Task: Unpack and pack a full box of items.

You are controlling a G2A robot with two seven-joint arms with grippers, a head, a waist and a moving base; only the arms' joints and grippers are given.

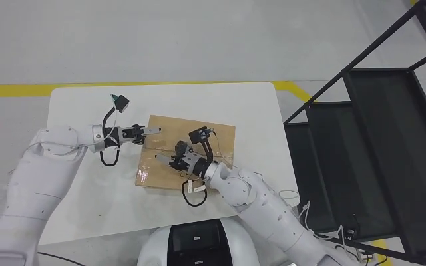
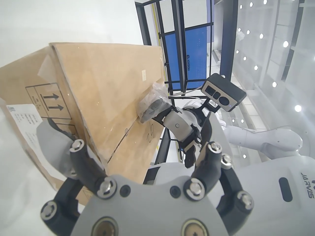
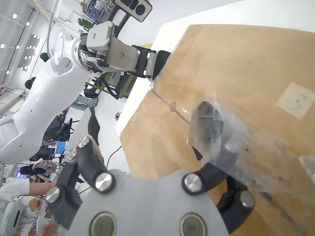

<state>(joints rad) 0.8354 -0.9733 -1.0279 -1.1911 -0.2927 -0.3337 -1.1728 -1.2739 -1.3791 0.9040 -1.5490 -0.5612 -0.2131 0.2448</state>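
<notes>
Table: the white table carried the cardboard box near its middle, with bare tabletop on all sides.
Left gripper: the left gripper sat at the box's left end with its fingers spread wide and nothing held between them. It straddled a corner edge: the grey-padded finger lay beside the printed side face and the dark finger stood over the top face. Whether the pad actually pressed on the cardboard could not be told.
Box: it lay flat, flaps closed, and the centre seam ran along the top under clear tape.
Side markings: a framed pair of printed arrows sat on the side face. Beside it was a white shipping label with rows of fine print, too small to make out.
Top markings: a handwritten scrawl in dark pen sat beside the seam. A pale square sticker farther along the top face bore a single pen mark.
Right gripper: the right gripper was over the top face toward the left end, its fingers set well apart and pinching nothing. One fingertip rested on the cardboard just beside the seam, and the other was raised above the box's top face.
Clear film: a crumpled wad of clear film wrapped the fingertip that touched the box and trailed back along that finger.
Rack: a black metal rack stood on the floor past the table's right edge, well apart from the box.
</notes>
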